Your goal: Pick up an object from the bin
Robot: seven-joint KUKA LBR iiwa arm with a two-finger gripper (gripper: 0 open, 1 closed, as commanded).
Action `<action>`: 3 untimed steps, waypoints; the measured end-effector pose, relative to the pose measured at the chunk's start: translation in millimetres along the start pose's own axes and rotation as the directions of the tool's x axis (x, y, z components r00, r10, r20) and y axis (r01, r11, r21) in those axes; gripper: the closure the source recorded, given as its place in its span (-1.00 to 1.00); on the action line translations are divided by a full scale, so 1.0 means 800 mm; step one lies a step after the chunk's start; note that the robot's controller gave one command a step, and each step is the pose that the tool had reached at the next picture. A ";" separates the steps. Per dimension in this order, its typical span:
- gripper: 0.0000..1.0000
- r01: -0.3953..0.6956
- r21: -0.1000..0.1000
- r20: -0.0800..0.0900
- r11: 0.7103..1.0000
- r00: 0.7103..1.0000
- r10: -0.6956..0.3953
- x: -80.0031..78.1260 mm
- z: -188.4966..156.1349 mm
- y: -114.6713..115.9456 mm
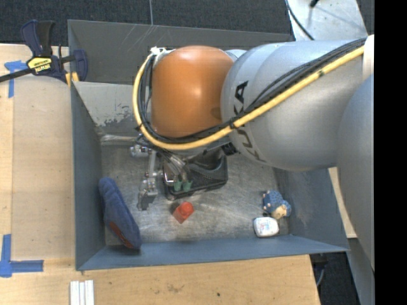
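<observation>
My hand (pixel 159 184) hangs low over the middle of the bin (pixel 86 170), tucked beneath the orange cover (pixel 184 91) on my wrist; whether it is spread or pressed together I cannot tell; nearest to it is a small red block (pixel 183 211), lying on the bin floor just beside it, toward the near wall; farther out, at the view's left, a long blue cloth-like roll (pixel 118 215) lies along the side wall; well apart, in the near right corner, a small blue figure (pixel 275 203) sits just beside a white rounded piece (pixel 266 226).
</observation>
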State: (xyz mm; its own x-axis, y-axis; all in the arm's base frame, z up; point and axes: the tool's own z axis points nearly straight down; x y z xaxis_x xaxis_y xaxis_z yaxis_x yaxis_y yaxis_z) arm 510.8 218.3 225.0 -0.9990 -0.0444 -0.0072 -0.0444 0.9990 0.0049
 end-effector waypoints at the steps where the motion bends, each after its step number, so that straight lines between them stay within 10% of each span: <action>1: -1.00 0.042 0.007 -0.008 0.999 0.999 -0.042 -0.014 0.046 -0.063; 2: -1.00 0.243 0.006 -0.010 0.970 0.970 -0.243 -0.042 0.120 -0.151; 3: -1.00 0.040 0.001 -0.004 0.999 0.999 -0.040 -0.063 0.188 -0.184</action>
State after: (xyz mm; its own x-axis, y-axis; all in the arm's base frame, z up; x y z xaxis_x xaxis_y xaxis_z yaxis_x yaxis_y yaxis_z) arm 568.9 74.6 74.5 -0.9964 -0.0845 -0.0031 -0.0845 0.9964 0.0034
